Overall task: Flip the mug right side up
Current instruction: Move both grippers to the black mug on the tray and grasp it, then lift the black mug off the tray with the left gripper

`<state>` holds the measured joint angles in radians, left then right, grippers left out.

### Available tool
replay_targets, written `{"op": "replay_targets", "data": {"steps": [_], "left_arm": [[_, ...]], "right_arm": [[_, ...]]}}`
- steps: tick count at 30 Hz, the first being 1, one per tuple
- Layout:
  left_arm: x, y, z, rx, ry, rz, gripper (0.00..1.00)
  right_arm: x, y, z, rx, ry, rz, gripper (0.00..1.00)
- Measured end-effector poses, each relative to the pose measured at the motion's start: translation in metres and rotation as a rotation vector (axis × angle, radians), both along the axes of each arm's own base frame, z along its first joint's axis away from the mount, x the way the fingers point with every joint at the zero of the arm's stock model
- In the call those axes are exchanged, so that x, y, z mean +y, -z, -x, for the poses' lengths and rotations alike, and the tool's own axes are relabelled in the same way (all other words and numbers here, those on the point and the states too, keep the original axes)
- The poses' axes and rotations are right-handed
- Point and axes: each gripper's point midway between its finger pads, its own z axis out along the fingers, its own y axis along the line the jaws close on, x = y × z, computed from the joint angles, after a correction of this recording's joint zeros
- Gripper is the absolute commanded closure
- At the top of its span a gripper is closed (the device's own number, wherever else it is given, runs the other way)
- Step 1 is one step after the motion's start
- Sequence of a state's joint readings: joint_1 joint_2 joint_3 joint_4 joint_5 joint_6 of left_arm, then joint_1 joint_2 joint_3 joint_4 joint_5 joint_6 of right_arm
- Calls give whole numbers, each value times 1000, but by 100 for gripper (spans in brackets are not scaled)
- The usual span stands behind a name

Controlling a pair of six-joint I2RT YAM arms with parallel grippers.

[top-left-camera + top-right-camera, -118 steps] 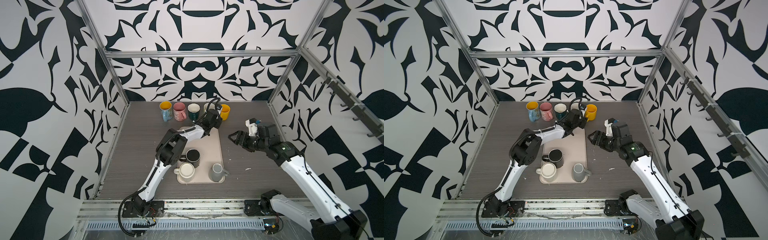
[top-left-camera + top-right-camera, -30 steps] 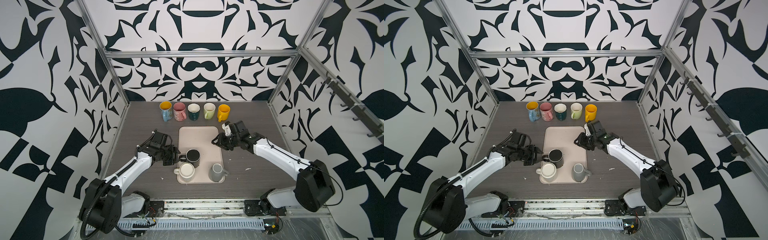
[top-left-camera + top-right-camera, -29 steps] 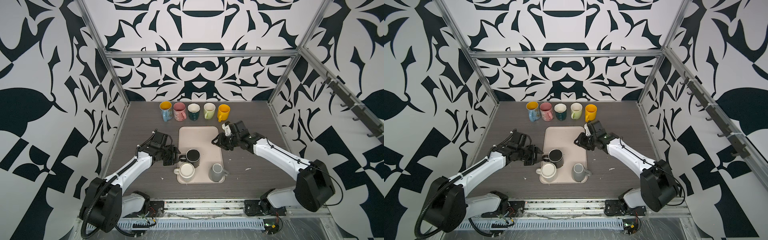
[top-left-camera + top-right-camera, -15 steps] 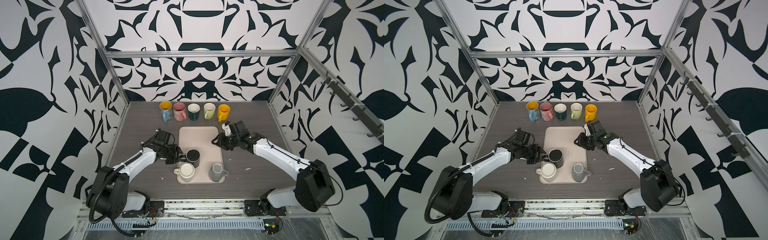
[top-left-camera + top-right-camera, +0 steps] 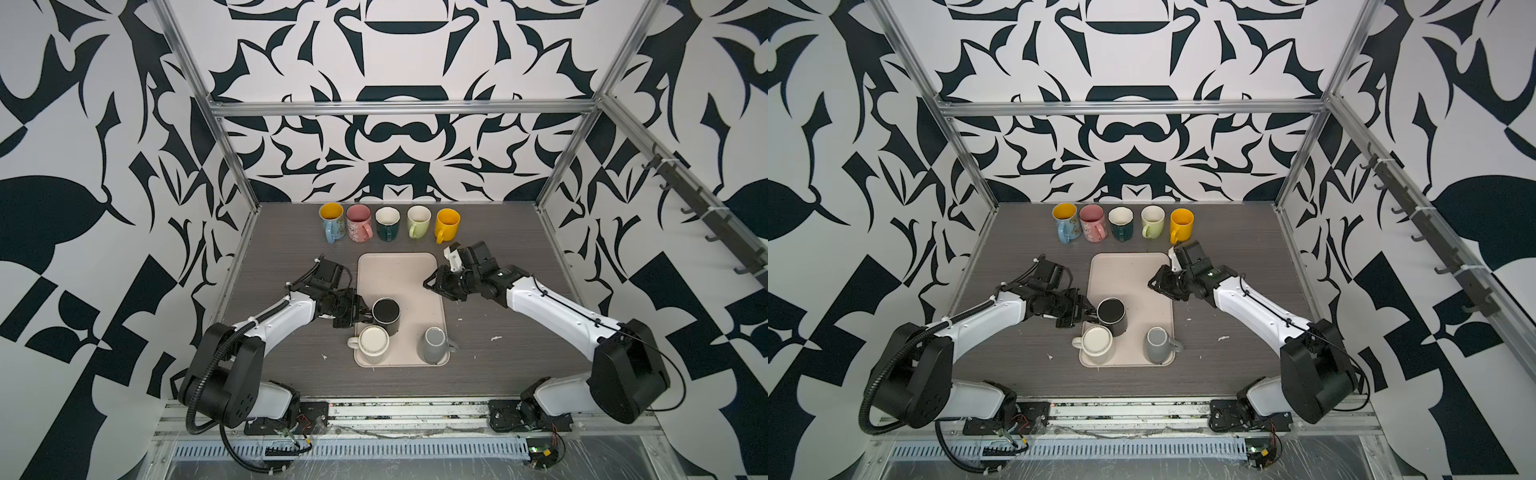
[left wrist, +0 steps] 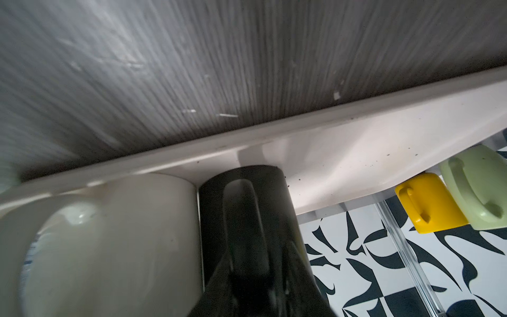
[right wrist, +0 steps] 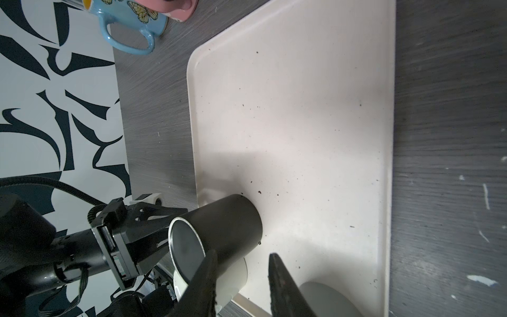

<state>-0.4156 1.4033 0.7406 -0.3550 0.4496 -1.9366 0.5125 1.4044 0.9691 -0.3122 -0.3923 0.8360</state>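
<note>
On the grey bench (image 5: 291,257), a glossy black mug (image 5: 386,316) is stood base-up at the left edge of a beige tray (image 5: 397,270). Its handle (image 6: 241,219) is straddled by the low-stretched left gripper (image 5: 362,317); clamping cannot be told. The right gripper (image 5: 429,285) is held parted, empty, at the tray's right edge.

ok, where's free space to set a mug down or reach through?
Bare: far half of the tray, between the black mug and the back row of mugs, right gripper hovering at its right edge; also table right of the grey mug. Crowded: tray's near end: black, grey and cream mug, plus the left gripper at the black one.
</note>
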Motion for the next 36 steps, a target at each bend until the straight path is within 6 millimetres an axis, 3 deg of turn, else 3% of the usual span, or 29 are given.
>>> {"op": "replay_targets", "data": {"steps": [9, 27, 36], "left_arm": [[-3, -2, -6, -19, 2, 13, 99], [-22, -2, -37, -100, 18, 75, 100], [-28, -14, -69, -258, 11, 76, 100]], "right_arm": [[0, 0, 0, 1, 1, 1, 65], [-6, 0, 3, -2, 16, 19, 65], [-7, 2, 3, 2, 20, 27, 65]]}}
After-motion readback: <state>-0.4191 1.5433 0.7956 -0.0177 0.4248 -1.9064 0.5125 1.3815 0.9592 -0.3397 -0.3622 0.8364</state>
